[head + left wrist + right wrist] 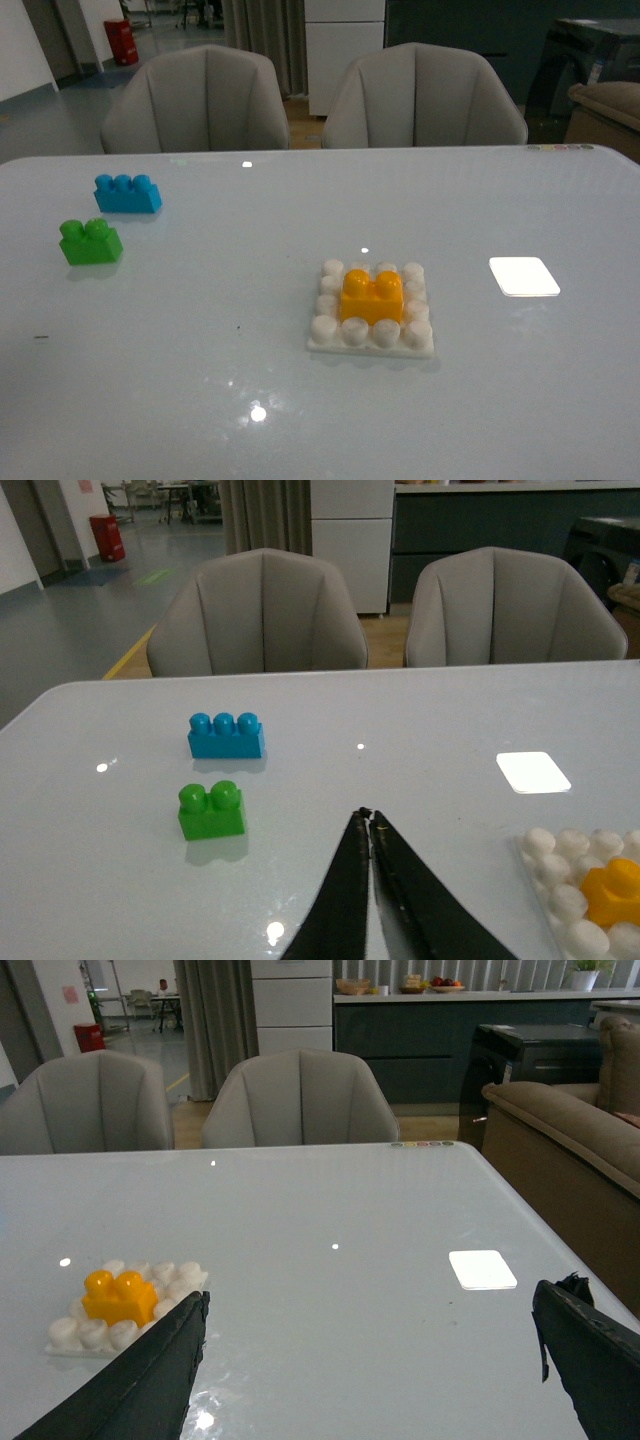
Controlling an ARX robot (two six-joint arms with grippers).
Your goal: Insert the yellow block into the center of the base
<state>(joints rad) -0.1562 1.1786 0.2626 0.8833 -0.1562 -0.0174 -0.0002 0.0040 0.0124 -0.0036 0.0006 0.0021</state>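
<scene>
The yellow block [372, 296] is sitting centred on the base [330, 343]; left gripper [368, 820] pinched together empty, right gripper [370, 1360] spread wide, so retreating cleanly is sufficing.

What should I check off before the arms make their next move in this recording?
1. Yellow block on base center: ok.
2. Block pressed fully down: cannot tell.
3. Left gripper shut, holding nothing: ok.
4. Right gripper open, clear of the block: ok.
5. Green brick and blue brick apart from base: ok.
</scene>
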